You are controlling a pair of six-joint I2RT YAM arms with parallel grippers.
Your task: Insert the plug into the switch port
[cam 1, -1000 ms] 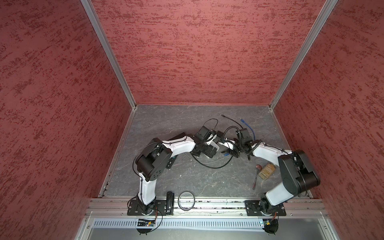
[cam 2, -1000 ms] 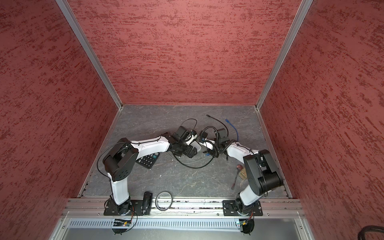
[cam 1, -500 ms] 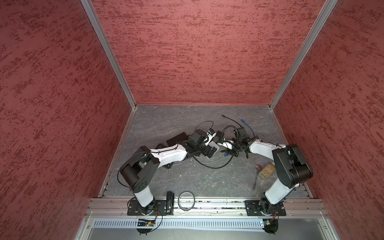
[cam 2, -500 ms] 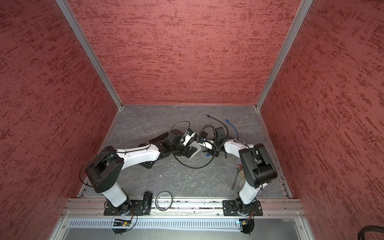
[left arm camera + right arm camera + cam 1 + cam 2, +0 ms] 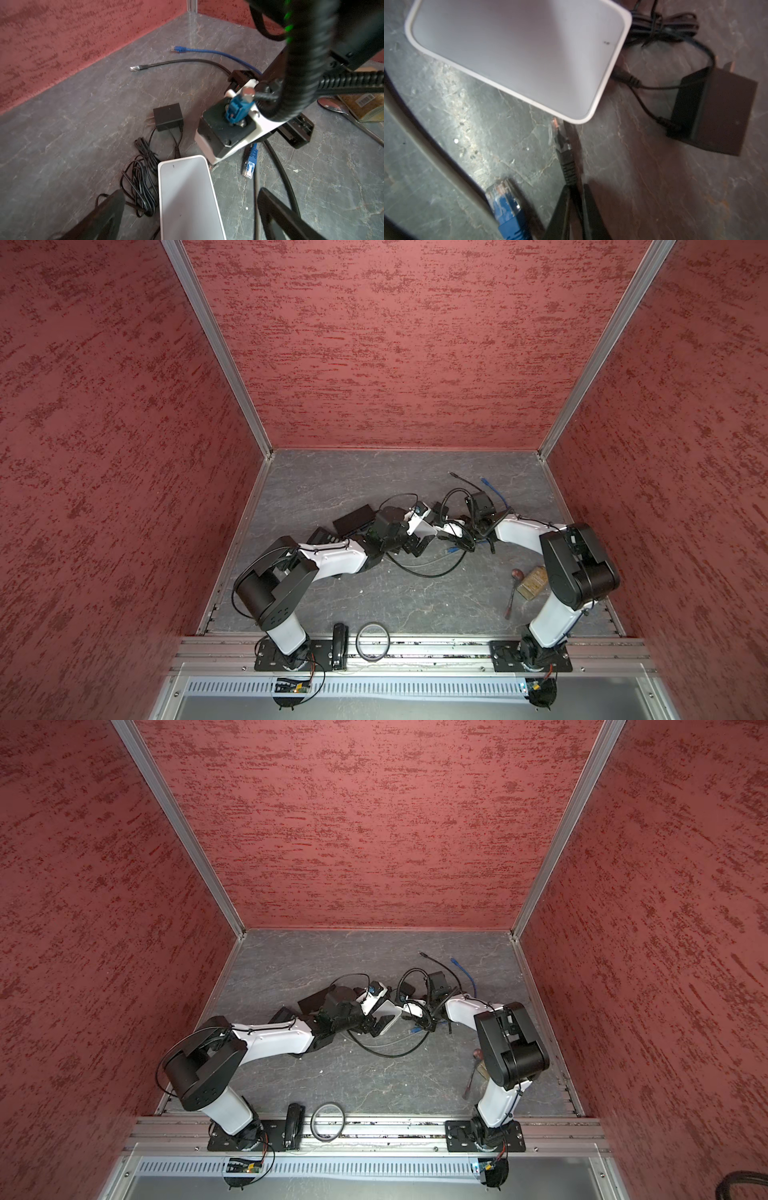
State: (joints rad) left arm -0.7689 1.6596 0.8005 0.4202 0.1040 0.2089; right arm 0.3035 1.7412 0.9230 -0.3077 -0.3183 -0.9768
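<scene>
Pinching the black cord [image 5: 574, 193] just behind the plug [image 5: 560, 135] with my right gripper [image 5: 575, 188], I held its clear tip near the switch [image 5: 517, 52] corner, not yet in any port. It seemed light, its latch tab brittle and the cord limp, so gripping the stiffer boot looked steadier. My left gripper [image 5: 190, 197] stood spread astride the switch.

R hand [image 5: 575, 193] grips blk plug [image 5: 565, 154] near switch [image 5: 517, 52].
</scene>
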